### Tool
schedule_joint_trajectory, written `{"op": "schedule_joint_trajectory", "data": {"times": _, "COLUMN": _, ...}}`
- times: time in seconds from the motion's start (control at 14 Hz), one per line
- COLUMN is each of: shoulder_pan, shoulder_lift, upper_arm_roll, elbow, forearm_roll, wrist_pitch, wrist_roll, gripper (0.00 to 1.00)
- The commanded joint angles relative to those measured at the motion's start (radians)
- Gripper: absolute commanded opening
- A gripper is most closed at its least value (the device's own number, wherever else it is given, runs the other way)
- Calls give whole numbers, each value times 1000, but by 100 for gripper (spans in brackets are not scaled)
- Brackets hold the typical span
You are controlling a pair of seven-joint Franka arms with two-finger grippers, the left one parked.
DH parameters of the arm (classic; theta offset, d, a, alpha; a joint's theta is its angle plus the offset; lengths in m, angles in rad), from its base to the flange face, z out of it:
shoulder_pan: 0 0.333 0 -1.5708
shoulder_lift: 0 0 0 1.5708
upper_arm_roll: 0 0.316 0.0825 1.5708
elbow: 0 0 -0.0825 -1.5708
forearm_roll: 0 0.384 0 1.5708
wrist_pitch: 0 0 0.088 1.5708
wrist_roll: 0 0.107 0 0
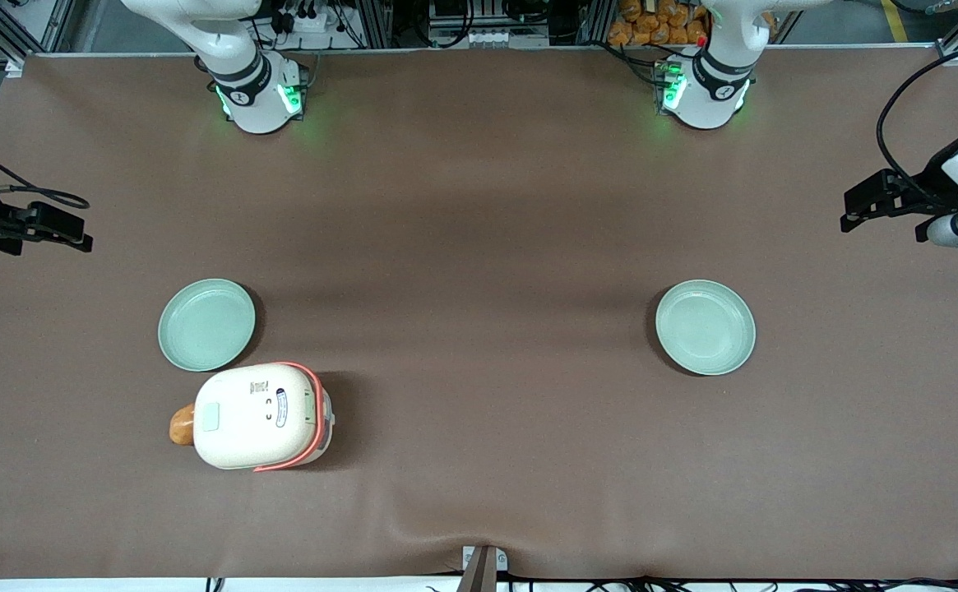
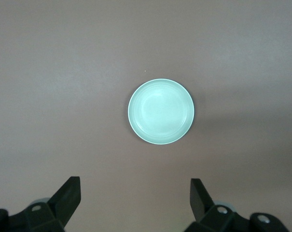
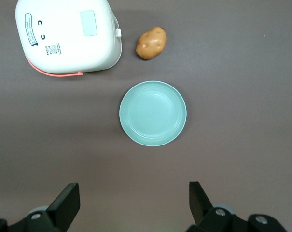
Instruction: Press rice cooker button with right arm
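The rice cooker (image 1: 261,415) stands on the brown table, with a cream lid and an orange-red band handle. It also shows in the right wrist view (image 3: 68,36). The button (image 1: 210,416) is a pale greenish pad on the lid, near the end that faces a potato, and shows in the right wrist view too (image 3: 88,22). The right arm's black gripper (image 1: 76,234) hangs above the table at the working arm's end, farther from the front camera than the cooker and well apart from it. Its fingers (image 3: 67,200) are spread wide with nothing between them (image 3: 133,191).
A potato (image 1: 182,424) lies just off the cooker's button end (image 3: 151,43). A pale green plate (image 1: 206,324) sits just beside the cooker, farther from the front camera (image 3: 153,113). A second green plate (image 1: 705,326) lies toward the parked arm's end (image 2: 161,111).
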Motion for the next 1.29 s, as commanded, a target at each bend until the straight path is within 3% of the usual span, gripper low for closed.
{"op": "schedule_joint_trajectory", "data": {"times": 0.0, "shoulder_pan": 1, "shoulder_lift": -18, "upper_arm_roll": 1, "elbow": -6, "forearm_roll": -5, "wrist_pitch": -7, "wrist_roll": -3, "gripper": 100}}
{"op": "schedule_joint_trajectory", "data": {"times": 0.57, "shoulder_pan": 1, "shoulder_lift": -15, "upper_arm_roll": 3, "elbow": -6, "forearm_roll": 17, "wrist_pitch": -24, "wrist_roll": -9, "gripper": 100}}
{"op": "schedule_joint_trajectory", "data": {"times": 1.21, "shoulder_pan": 88, "shoulder_lift": 32, "upper_arm_roll": 11, "elbow": -13, "forearm_roll": 15, "wrist_pitch": 20, "wrist_roll": 3, "gripper": 100}}
